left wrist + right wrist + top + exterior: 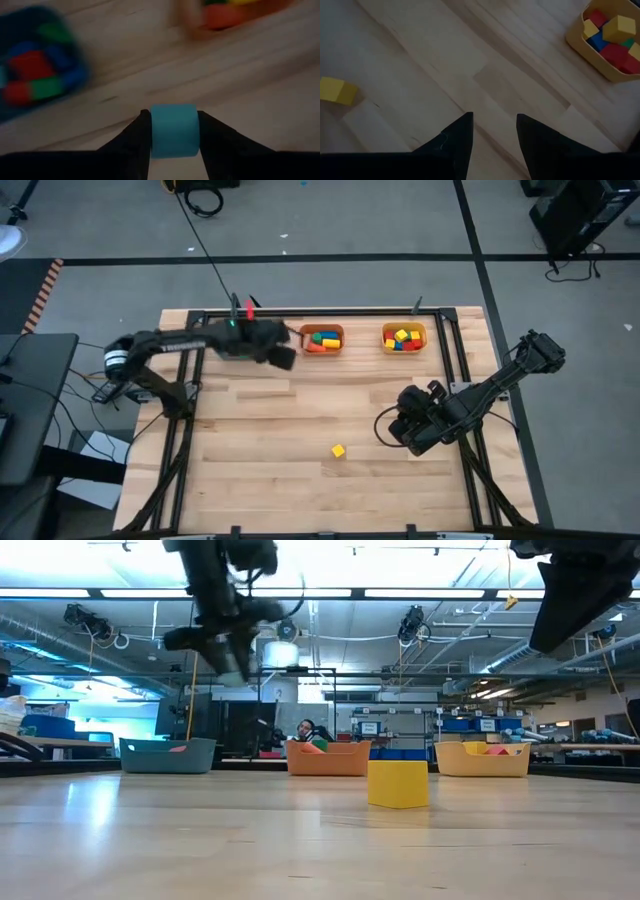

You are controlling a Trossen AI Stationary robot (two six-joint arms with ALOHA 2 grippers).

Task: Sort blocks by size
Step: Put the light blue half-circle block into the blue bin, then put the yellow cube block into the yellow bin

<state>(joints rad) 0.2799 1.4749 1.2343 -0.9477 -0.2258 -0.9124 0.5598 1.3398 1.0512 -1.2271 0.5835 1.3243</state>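
Observation:
My left gripper [284, 357] hangs over the table's far part, between the teal bin [30, 70] and the orange bin [322, 339], and is shut on a light blue block [174, 131]. The left wrist view is blurred. Red, green and blue blocks lie in the teal bin, and more lie in the orange bin and the yellow bin [404, 337]. One yellow block [339, 450] rests flat on the bare table, near the middle. My right gripper [494, 116] hovers open to the right of it, with nothing between its fingers. My left gripper pinches the light blue block between its two fingers, one on each of two opposite sides [156, 135]. The fingers slant down from above. The block sits at their free ends, lifted clear of the table.
The three bins stand in a row along the far edge, as the low view shows: teal bin [167, 754], orange bin [328, 757], yellow bin [482, 758]. Black frame rails run along the table's sides. Bare wood lies between the bins and the near edge.

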